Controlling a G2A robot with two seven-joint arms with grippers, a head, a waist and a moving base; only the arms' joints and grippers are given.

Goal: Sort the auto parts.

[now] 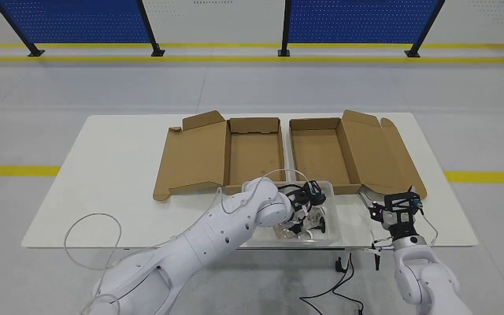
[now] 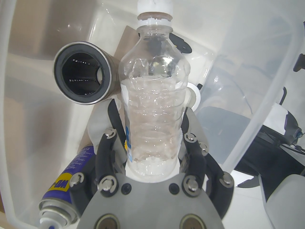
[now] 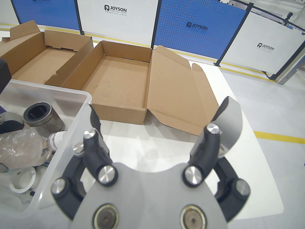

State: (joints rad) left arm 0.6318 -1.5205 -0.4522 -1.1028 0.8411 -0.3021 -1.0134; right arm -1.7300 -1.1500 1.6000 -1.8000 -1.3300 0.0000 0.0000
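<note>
My left gripper [image 2: 152,113] is down inside the clear plastic bin [image 1: 334,206], part open around a clear plastic bottle [image 2: 153,101] with a white cap. Beside the bottle lies a steel cylindrical bushing [image 2: 83,72] with a dark bore, and a blue spray can [image 2: 64,182] lies by the gripper's base. A white ring [image 3: 22,178] rests on the bin floor. In the right wrist view the bottle [image 3: 23,146] and bushing [image 3: 39,114] show over the bin's rim. My right gripper [image 3: 159,117] stands open over the table to the right of the bin, holding nothing.
Two open cardboard boxes [image 1: 253,153] [image 1: 319,153] lie side by side behind the bin, flaps spread outward. The white table [image 1: 110,173] has bare room at its left part. Cables hang off the front edge [image 1: 342,276].
</note>
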